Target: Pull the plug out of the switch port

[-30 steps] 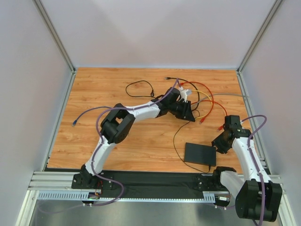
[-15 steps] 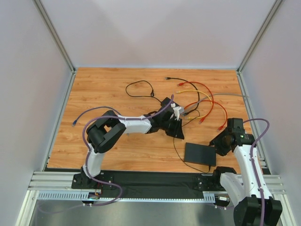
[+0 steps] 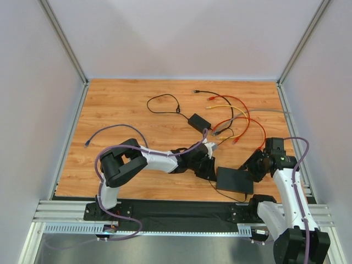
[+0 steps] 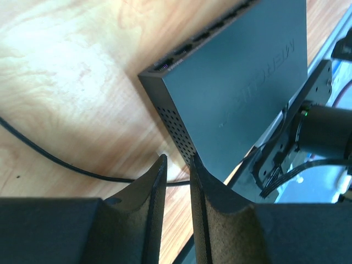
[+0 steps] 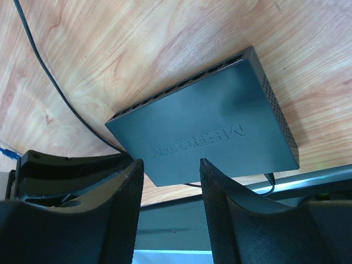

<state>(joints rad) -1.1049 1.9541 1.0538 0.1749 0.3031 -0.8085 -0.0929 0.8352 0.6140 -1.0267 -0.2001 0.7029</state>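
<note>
Approach step: the switch point(image 3: 235, 180) lies flat near the front edge of the table point(image 3: 137, 93), its plug point(image 5: 269, 178) apparently seated in the near side. The left gripper point(image 4: 177, 160), jaws a slit apart and empty, is at its left corner, and the right gripper point(image 5: 171, 165), jaws wide and empty, is above it. Next, one gripper should pin the box while the other pinches the plug and draws it straight out. A second earlier the left gripper was out among the far cables point(image 3: 236, 115).

Wooden table point(image 3: 121, 104) — switch point(image 3: 235, 180), adapter brick point(image 3: 199, 121), loose cables point(image 3: 220, 132).
</note>
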